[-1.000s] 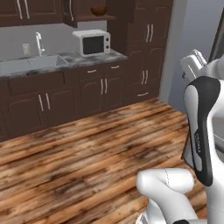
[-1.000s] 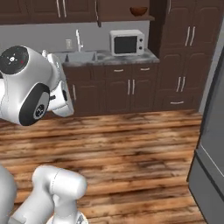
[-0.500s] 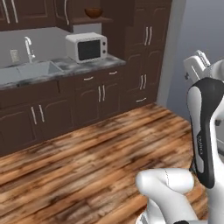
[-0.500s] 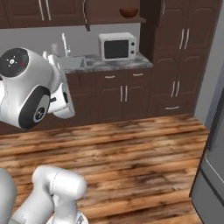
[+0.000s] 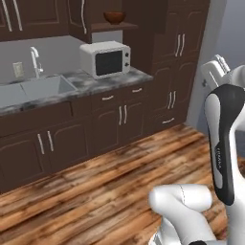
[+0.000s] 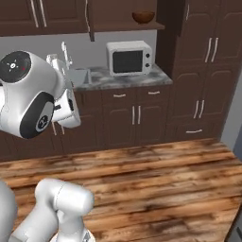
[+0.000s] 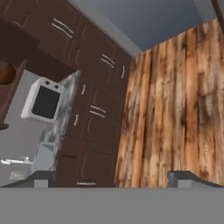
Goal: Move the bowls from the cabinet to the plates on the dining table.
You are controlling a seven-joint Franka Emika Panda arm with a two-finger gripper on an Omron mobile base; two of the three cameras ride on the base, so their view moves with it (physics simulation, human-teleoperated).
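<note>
1. Sitting on an open shelf (image 5: pixel 115 27) of the cabinet (image 5: pixel 43 16) is one reddish-brown bowl (image 5: pixel 114 17), at about 12 o'clock in the left base view and just above the white microwave (image 5: pixel 105 58).
2. From the right base view the same bowl (image 6: pixel 143 17) rests upright at roughly 12 o'clock, and the microwave (image 6: pixel 130 57) stands directly below it on the marble desk (image 6: pixel 120 78).
3. Beside the microwave, toward 9 o'clock, the desk carries a sink (image 5: pixel 36 90) with a silver faucet (image 5: pixel 34 60).
4. Through the hand view, which is rolled sideways, the bowl (image 7: pixel 6 72) appears at 9 o'clock on the left edge, near the microwave (image 7: pixel 43 100).
5. The end effector (image 7: pixel 112 179) is released, its two dark fingertips (image 7: pixel 42 179) standing wide apart with nothing between them.
6. Wooden plank floor (image 5: pixel 100 186) lies between the robot and the lower cupboards (image 6: pixel 137 116), well apart from the bowl.
</note>
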